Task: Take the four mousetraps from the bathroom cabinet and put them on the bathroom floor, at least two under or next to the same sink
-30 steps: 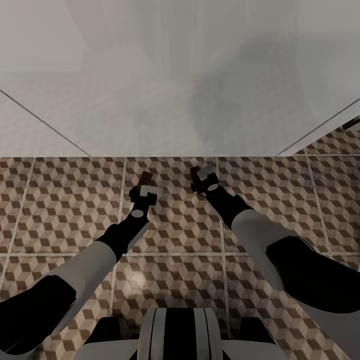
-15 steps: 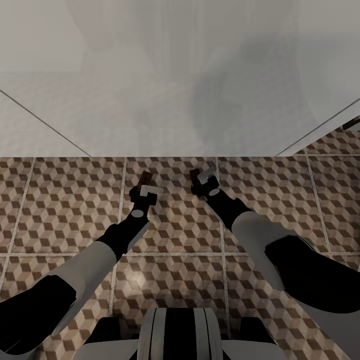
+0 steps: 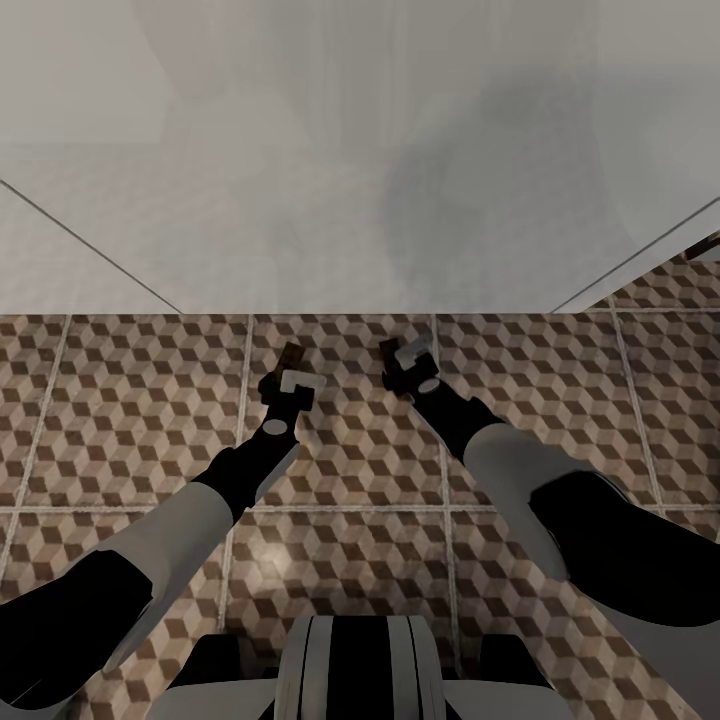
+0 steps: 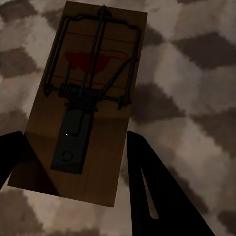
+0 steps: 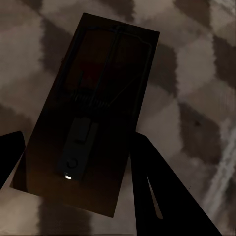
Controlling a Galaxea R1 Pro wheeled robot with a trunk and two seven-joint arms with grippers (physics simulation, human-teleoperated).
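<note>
L wrist view: two dark fingers [image 4: 152, 191] flank the near end of a mousetrap [image 4: 83, 98], one on each long edge, closed against the board; contact on the far-side finger is partly cut off by the frame edge. Board is brown wood w/ a dark wire bar, coil spring and a red mark; it lies flat over the bathroom floor [image 4: 196, 73], cube pattern blurred behind it. Whether the board rests on the tile or hangs just above cannot be told.

R wrist view: same layout, but deep in shadow. Dark fingers [image 5: 157, 191] sit at both long edges of a second mousetrap [image 5: 93, 113], clamped on it; wire parts are barely readable, colour nearly black. A pale grout line [image 5: 227, 147] crosses one corner.

Head view: left gripper [image 3: 292, 368] and right gripper [image 3: 398, 350] point away from the robot, both low over the floor, near the foot of a white vanity front [image 3: 350, 200]. Only a brown sliver of each trap protrudes past the fingertips; the rest is hidden by wrist hardware. Grippers are apart, roughly side by side, the right one slightly further fwd. Vanity surface is washed out; its top edge is cut off by the frame. Robot trunk [image 3: 360, 670] is cropped at the lower edge.
</note>
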